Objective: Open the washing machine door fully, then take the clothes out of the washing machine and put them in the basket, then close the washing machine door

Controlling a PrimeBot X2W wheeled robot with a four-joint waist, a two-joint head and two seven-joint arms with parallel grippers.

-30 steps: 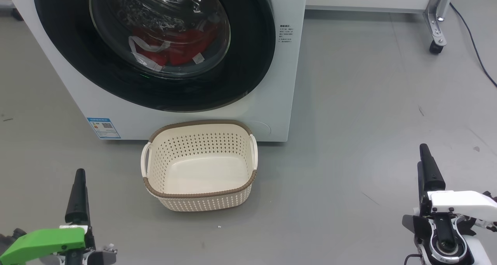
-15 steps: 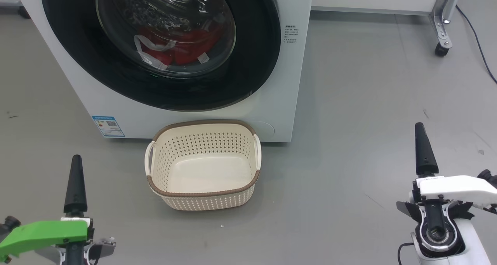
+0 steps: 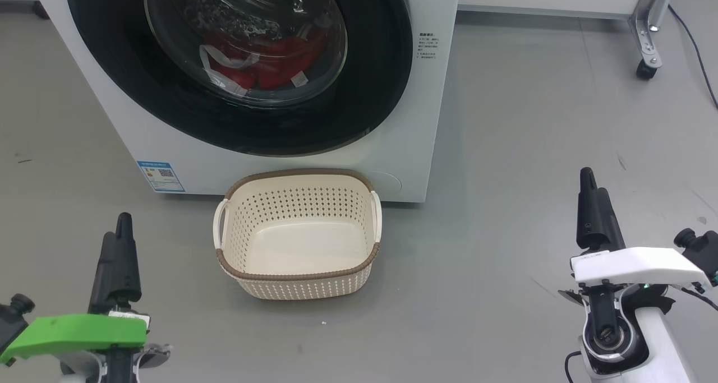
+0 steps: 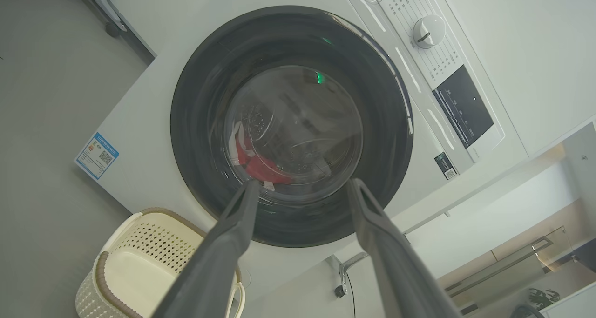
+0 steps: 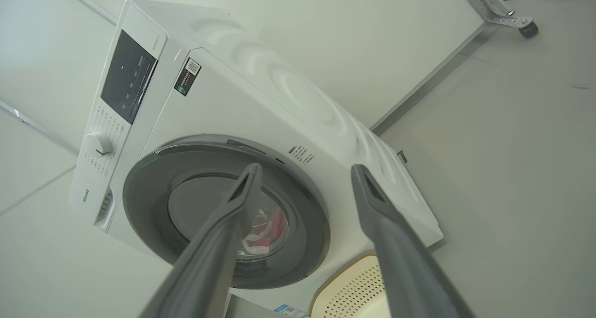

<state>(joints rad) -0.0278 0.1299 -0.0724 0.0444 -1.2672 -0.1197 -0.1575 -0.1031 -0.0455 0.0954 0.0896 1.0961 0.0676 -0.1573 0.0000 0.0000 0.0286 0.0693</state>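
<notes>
The washing machine (image 3: 415, 147) stands ahead with the washing machine door (image 3: 370, 91) shut flat against its front. Behind the glass bowl lie the red clothes (image 3: 269, 72) with white bands. The basket (image 3: 297, 275) sits empty on the floor just in front of the machine. My left gripper (image 3: 119, 226) hangs at the lower left and my right gripper (image 3: 592, 182) at the lower right, both well short of the machine. Through the left gripper (image 4: 302, 182), whose fingers stand apart and empty, I see the door (image 4: 195, 122). The right gripper (image 5: 306, 166) is likewise open, framing the door (image 5: 149, 187).
A blue sticker (image 3: 161, 175) marks the machine's lower left front. A dial and dark display (image 4: 428, 29) run along the control panel. A metal leg on a caster (image 3: 648, 35) and a black cable (image 3: 695, 41) are at the far right. Grey floor surrounds the basket.
The head camera has shifted a little. Both grippers have risen a little, the right one also slightly leftward. Door, clothes and basket stay as they were.
</notes>
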